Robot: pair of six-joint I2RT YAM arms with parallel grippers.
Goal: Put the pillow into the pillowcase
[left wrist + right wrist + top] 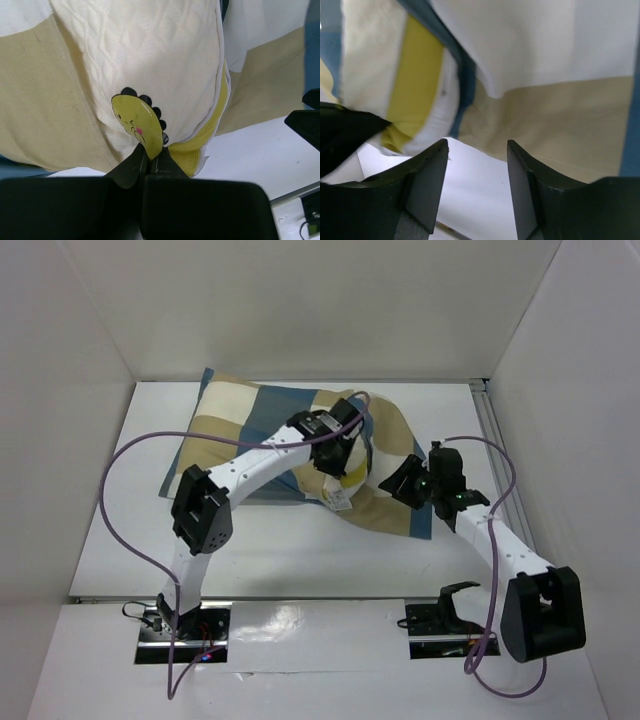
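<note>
The checked blue, tan and white pillowcase (250, 425) lies at the back middle of the table. The cream quilted pillow (150, 55) sticks out of it at its near side, with yellow edge piping (200, 150) showing. My left gripper (151, 152) is shut on the pillow's yellow emblem (137, 122) at the pillow's corner (345, 475). My right gripper (477, 150) stands open above the pillowcase's white and tan cloth. In the top view the right gripper (400, 483) sits at the cloth's right side.
White walls close in the table on the left, back and right. A metal rail (490, 430) runs along the right edge. Purple cables (120, 510) loop from both arms. A small white label (340, 500) hangs from the pillow's corner.
</note>
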